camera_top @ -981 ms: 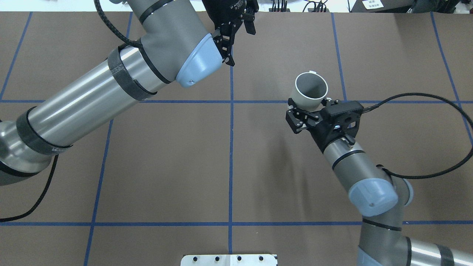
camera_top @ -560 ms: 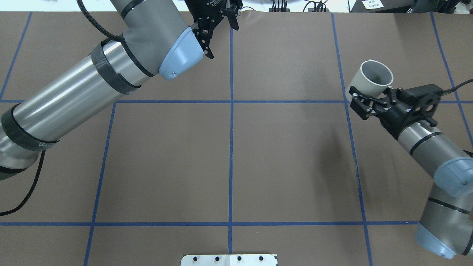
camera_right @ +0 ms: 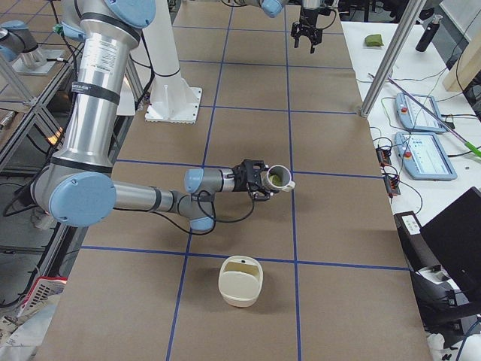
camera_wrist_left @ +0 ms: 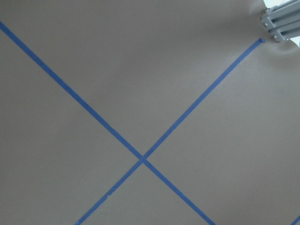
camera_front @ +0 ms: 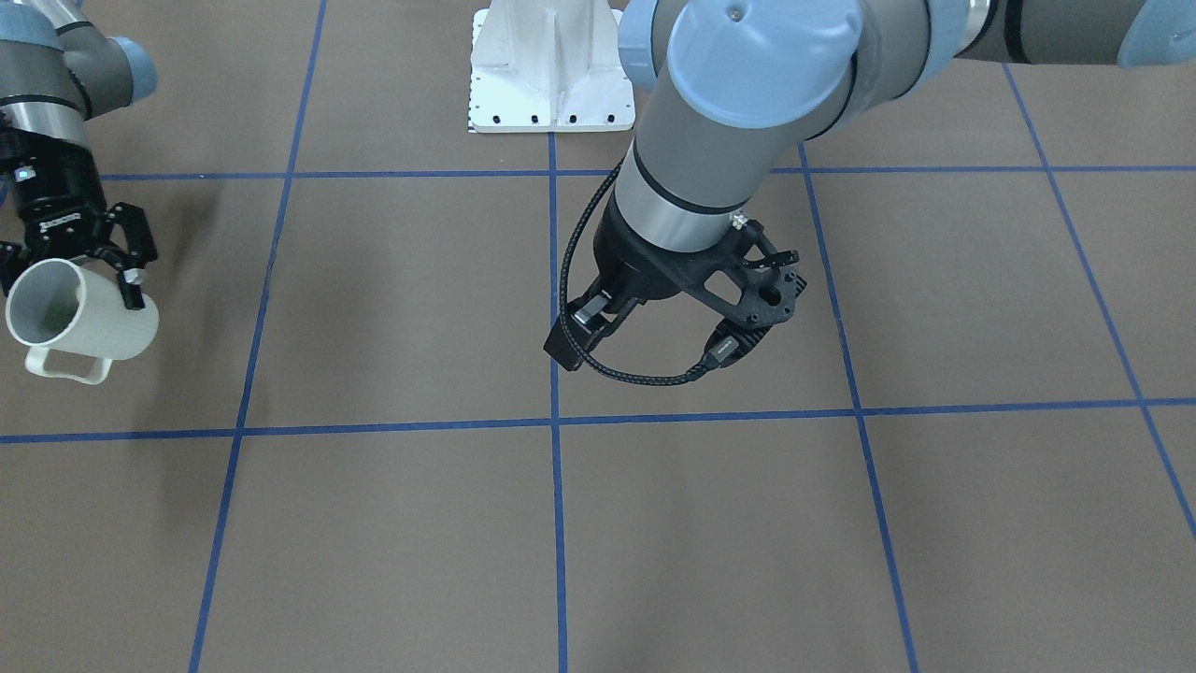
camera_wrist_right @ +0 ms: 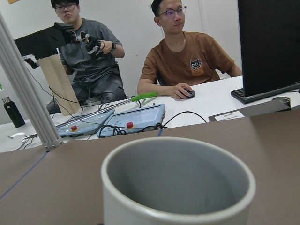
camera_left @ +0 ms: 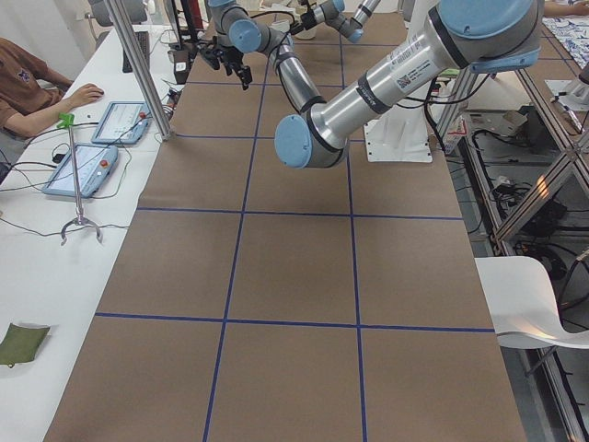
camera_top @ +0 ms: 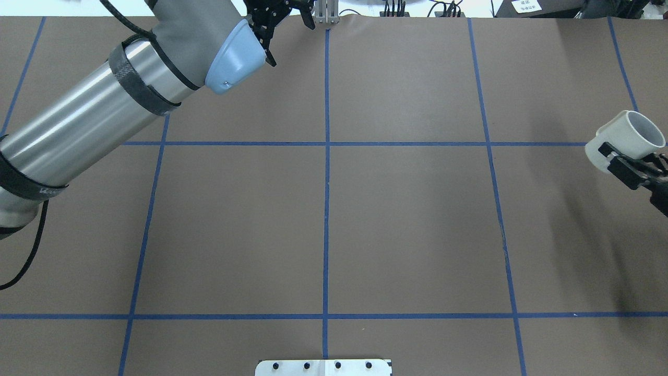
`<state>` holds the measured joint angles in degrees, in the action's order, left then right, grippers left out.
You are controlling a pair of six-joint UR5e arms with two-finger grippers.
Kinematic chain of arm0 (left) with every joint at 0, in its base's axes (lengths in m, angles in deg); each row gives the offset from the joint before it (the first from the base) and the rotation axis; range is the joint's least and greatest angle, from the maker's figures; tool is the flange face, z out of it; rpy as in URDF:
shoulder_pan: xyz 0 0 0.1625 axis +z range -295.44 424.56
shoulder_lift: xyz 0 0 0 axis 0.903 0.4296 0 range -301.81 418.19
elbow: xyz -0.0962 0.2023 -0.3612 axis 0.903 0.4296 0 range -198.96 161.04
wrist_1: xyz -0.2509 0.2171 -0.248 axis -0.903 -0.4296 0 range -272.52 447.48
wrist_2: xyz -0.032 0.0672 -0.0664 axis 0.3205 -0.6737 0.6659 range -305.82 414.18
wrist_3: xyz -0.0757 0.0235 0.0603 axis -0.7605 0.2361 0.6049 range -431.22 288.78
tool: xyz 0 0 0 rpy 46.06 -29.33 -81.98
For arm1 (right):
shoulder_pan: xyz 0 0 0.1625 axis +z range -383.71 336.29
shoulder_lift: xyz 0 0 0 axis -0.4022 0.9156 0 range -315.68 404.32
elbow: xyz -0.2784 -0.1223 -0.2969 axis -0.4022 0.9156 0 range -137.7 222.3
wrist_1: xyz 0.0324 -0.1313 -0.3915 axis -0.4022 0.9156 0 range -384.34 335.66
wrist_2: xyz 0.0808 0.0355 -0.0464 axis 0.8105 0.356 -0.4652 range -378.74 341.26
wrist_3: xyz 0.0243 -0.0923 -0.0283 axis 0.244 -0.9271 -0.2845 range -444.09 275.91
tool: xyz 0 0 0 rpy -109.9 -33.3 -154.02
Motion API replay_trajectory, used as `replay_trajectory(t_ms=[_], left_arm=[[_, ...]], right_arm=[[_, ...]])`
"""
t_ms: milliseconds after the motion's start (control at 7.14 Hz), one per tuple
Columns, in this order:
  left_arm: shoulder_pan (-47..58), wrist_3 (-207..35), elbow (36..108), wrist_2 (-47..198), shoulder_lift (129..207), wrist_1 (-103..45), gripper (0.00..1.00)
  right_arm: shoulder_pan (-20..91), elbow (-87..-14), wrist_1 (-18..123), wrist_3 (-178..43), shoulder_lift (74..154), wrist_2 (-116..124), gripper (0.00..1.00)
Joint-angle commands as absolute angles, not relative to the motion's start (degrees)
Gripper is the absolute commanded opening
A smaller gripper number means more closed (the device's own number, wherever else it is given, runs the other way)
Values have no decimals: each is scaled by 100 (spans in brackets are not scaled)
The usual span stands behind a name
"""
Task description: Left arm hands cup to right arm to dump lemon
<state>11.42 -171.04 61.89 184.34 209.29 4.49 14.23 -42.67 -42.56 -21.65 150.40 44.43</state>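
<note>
Right gripper (camera_front: 71, 273) clamps tilted cup (camera_front: 92, 322) at frame's left edge, lemon (camera_right: 277, 178) inside; left gripper (camera_top: 290, 42) spread wide, empty, top left.

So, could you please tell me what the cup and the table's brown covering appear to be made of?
The cup looks like glazed ceramic, possibly hard plastic: off-white, thick-walled, smooth with a soft sheen. The table covering looks like matte brown paper or thin board: flat and free of glare, with blue tape lines stuck on it.
</note>
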Motion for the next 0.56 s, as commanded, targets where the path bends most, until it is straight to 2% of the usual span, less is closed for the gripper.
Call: replay_trajectory(t_ms=[0,140,420], left_arm=[[1138,-17072,6172,18426,20945,442,100],[1130,-17054,6172,18426,20945,442,100],[1130,-16993,6163,18417,20945,451,100]], right_arm=[[1689,-3953,-5451,-1034,15844,4532,29],[1785,-3630,-6032,-861,16101,4611,31],[1865,-2385,-7507,154,16130,4621,30]])
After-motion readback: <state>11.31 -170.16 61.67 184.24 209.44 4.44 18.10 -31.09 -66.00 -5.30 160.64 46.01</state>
